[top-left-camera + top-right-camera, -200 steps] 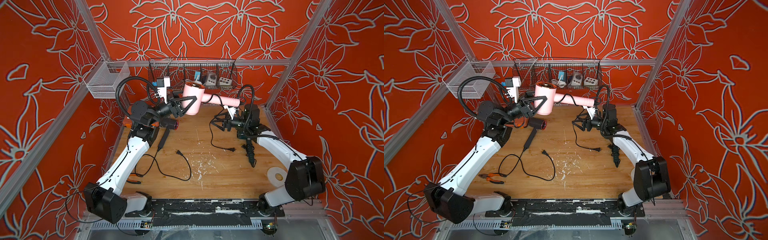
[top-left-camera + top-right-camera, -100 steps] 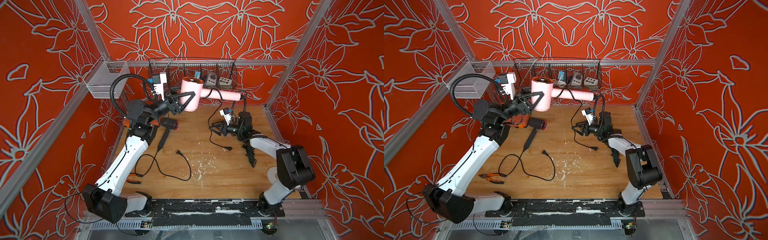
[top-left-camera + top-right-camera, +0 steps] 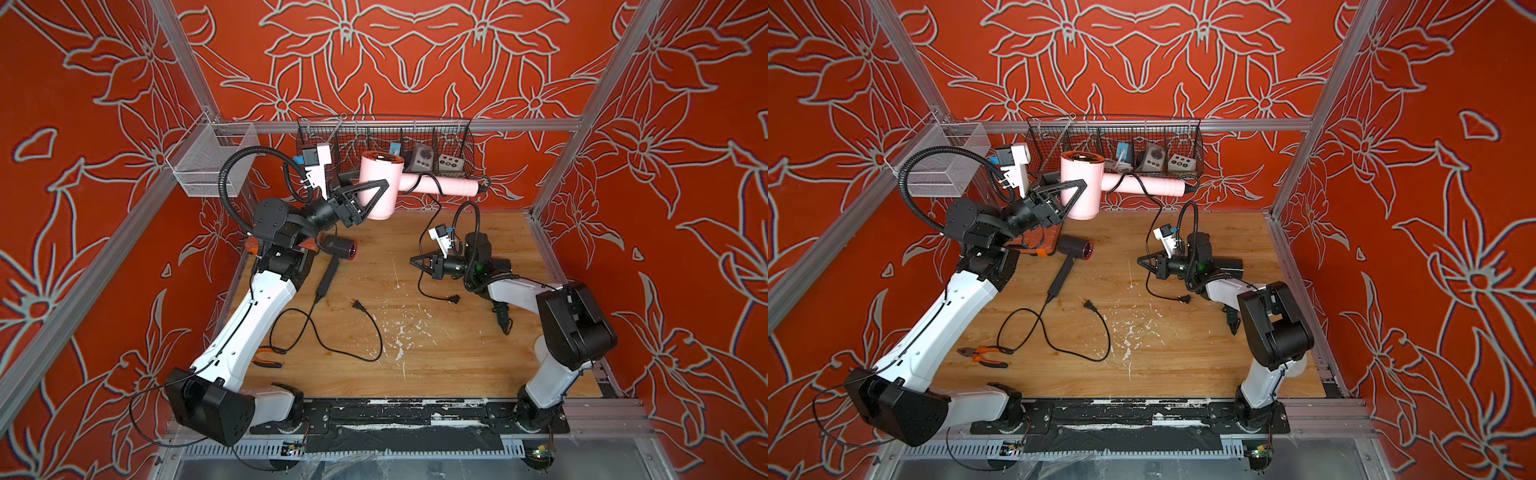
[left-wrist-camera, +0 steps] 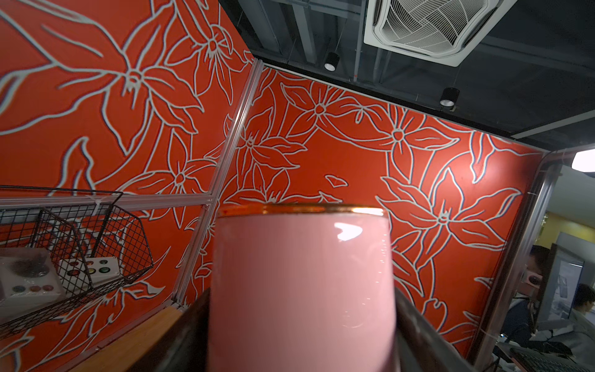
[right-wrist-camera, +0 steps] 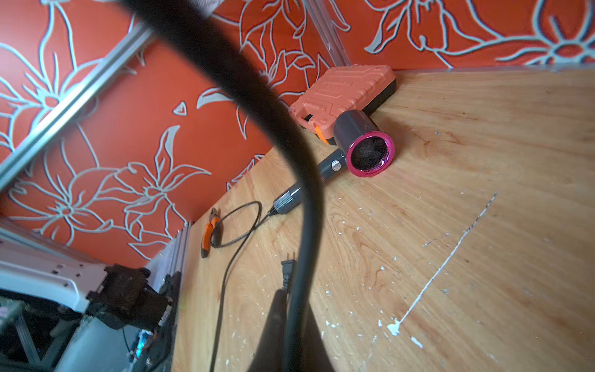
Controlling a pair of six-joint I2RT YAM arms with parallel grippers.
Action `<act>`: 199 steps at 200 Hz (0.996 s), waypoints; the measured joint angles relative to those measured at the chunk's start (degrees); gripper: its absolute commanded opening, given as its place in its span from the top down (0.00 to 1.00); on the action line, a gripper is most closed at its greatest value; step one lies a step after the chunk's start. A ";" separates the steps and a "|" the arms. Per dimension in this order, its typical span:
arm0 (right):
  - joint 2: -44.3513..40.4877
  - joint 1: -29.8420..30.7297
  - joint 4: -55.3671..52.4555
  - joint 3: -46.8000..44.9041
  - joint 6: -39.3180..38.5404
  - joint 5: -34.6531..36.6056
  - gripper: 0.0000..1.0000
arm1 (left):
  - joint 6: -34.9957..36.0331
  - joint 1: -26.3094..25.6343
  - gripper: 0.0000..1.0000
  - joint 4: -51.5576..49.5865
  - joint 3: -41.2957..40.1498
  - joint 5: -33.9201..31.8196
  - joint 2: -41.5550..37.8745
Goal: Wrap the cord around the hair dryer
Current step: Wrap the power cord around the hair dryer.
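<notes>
1. The wire basket point(image 3: 384, 139) is hanging on the far wall just behind the raised pink hair dryer point(image 3: 380, 189). Turning the pink hair dryer to wind the cord could be knocking its handle against the wire.
2. The left gripper point(image 3: 371, 192) is clamping the pink hair dryer by its smooth barrel, high over the far side of the table point(image 3: 457, 357), left of centre. A hard tug may be twisting it loose.
3. The dark dryer point(image 3: 338, 249) is lying on the table further left, with its own lead sprawling toward the near side and risking a tangle.
4. The right gripper point(image 3: 415, 261) is pinching shut on the cord point(image 3: 424, 235), low and right of centre. Held this tightly, the cord is probably not sliding, so each loop may be straining the handle end.
5. The plug point(image 3: 454, 298) is trailing on the table and could be snagging.
</notes>
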 measured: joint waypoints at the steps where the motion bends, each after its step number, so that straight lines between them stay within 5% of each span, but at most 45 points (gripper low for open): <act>1: -0.17 0.00 -0.07 -0.13 -0.04 0.07 1.00 | 0.00 0.00 1.00 0.00 -0.02 -0.09 0.00; 49: -9.38 2.16 -9.79 -1.79 -6.47 4.68 1.00 | -0.02 2.23 1.00 0.98 -0.85 -7.74 0.83; 113: -22.93 13.25 -43.91 2.73 -26.34 15.89 1.00 | 1.51 5.97 1.00 -2.03 -2.86 -17.07 4.42; 199: -29.07 16.31 -85.88 31.87 -43.25 25.14 1.00 | 11.85 5.64 1.00 -16.00 -1.60 -14.58 9.70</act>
